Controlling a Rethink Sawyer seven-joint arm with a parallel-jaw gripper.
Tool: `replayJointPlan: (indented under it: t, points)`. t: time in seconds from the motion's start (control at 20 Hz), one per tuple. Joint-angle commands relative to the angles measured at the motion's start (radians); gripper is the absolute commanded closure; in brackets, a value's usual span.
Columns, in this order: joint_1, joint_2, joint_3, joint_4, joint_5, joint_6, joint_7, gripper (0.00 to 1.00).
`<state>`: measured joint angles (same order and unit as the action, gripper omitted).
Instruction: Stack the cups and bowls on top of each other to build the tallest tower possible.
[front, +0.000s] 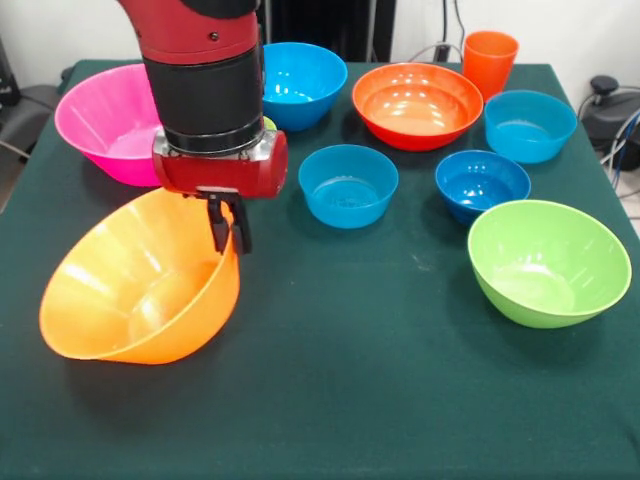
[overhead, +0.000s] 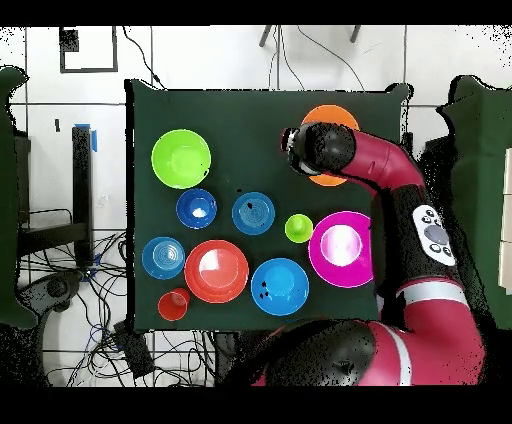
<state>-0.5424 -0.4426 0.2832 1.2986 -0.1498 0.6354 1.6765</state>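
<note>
- The end effector (front: 229, 225) is closed on the rim of the large light-orange bowl (front: 140, 290), at the side of the rim nearest the middle of the table.
- The bowl is tilted, its opening turned up and toward the front of the surface (front: 330, 400); its lower side seems to rest on the green cloth, at the left part of the front view.
- The other bowls stand apart and upright: the pink bowl (front: 105, 120) just behind, the red-orange bowl (front: 417, 103), the lime-green bowl (front: 548, 260) and four blue bowls, one of them (front: 347, 183) in the middle.
- The orange cup (front: 489, 60) stands at the far side; the green cup (overhead: 298, 228) shows clearly only in the overhead view, beside the pink bowl.
- No tower is built yet, I judge; this bowl must be turned over to become the wide base.
- The bowl looks light, thin and glossy, so it is probably slippery and may bend a little at the rim.
- A hold on one point of the rim lets it swing; a deep, firm pinch on the wall seems better.
</note>
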Motion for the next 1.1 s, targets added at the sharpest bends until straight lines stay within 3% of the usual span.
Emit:
replayJointPlan:
  t: [0.05,0.35,0.55,0.8,1.1]
  points:
    - [-0.081,0.042,0.244,0.172,0.074,0.142,-0.158,1.0]
    - [-0.201,0.109,0.406,0.271,0.126,0.129,-0.197,1.0]
    - [-0.266,0.154,0.505,0.316,0.158,0.175,-0.217,1.0]
    - [-0.312,0.227,0.584,0.321,0.18,0.248,-0.232,1.0]
    - [-0.364,0.31,0.666,0.339,0.173,0.26,-0.248,1.0]
